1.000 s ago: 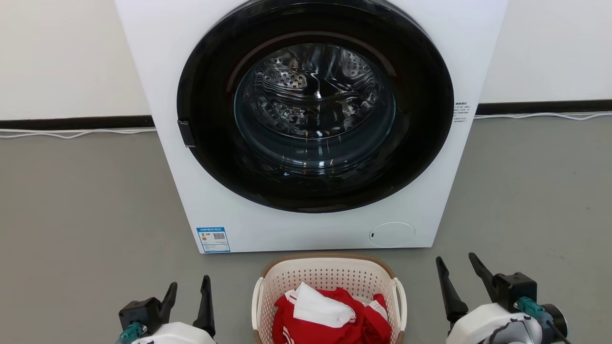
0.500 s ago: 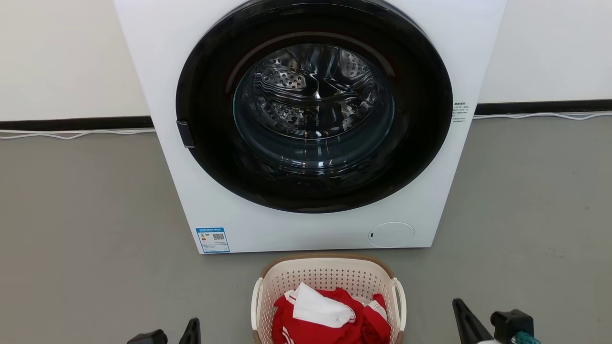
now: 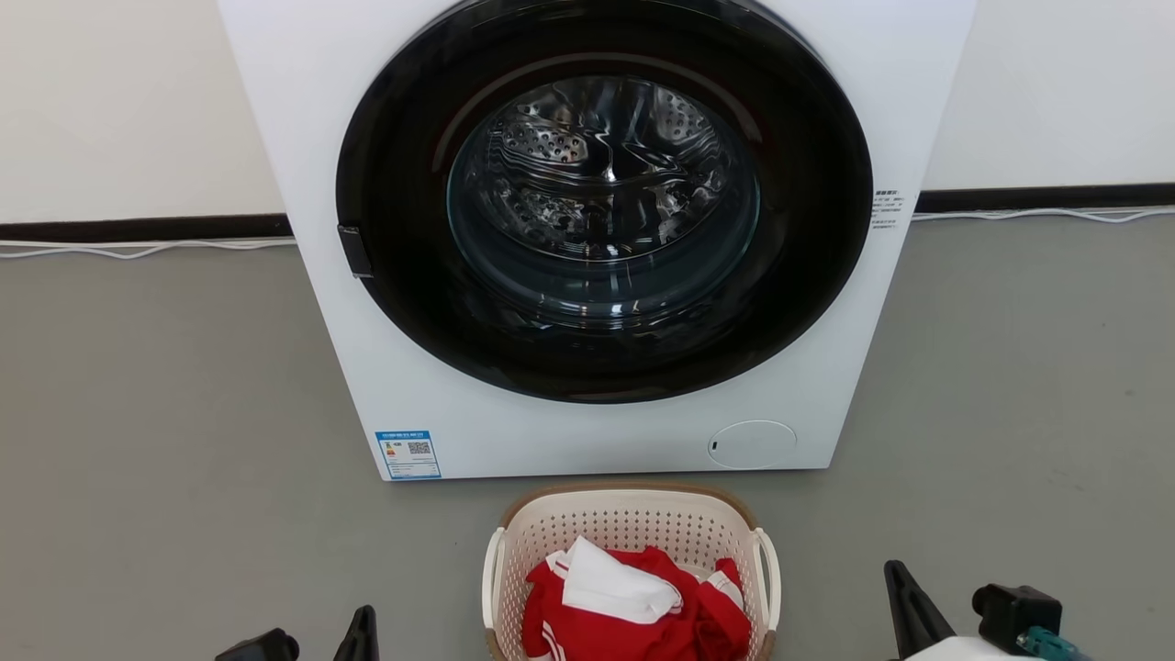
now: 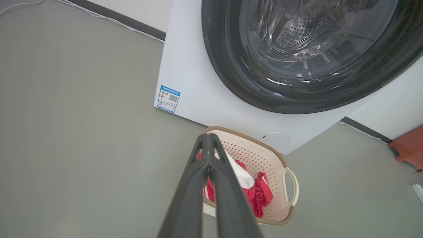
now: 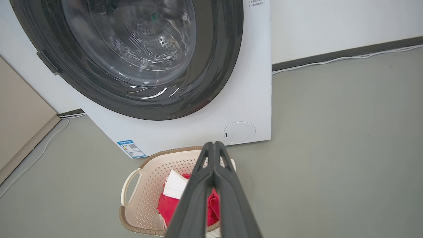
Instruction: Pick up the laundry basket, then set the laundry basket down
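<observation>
Head view, basket: the laundry basket (image 3: 633, 523) stands on the grey floor (image 3: 156, 386) at 6 o'clock, just in front of the washing machine (image 3: 303, 138).
Head view, contents: a red garment (image 3: 643, 629) with white stripes lies in the basket, and a folded white cloth (image 3: 615, 588) rests on top of it.
Head view, machine: its round dark door (image 3: 386, 275) is closed, and a steel drum (image 3: 601, 184) shows through the glass. A blue label (image 3: 408, 454) sits at 7 o'clock on the front and a round flap (image 3: 753, 445) at 5 o'clock.
Head view, claws: the left gripper (image 3: 363, 633) is at 7 o'clock and the right gripper (image 3: 904, 601) at 5 o'clock. They flank the basket, and both are apart from it.
Left wrist view, claw: the left gripper (image 4: 207, 140) has its two fingers pressed together at the tips, with nothing between them.
Left wrist view, basket: the laundry basket (image 4: 264, 155) is at 5 o'clock, with a white loop handle (image 4: 291, 186) on its 3 o'clock side. The red garment (image 4: 261, 195) and white cloth (image 4: 243, 175) are inside.
Right wrist view, claw: the right gripper (image 5: 214, 148) is also closed tip to tip and grips nothing.
Right wrist view, basket: the laundry basket (image 5: 148, 185) is at 7 o'clock below the washing machine (image 5: 251, 82), with a loop handle (image 5: 129, 186) on its 9 o'clock side. It holds the white cloth (image 5: 175, 185) and red garment (image 5: 168, 205).
</observation>
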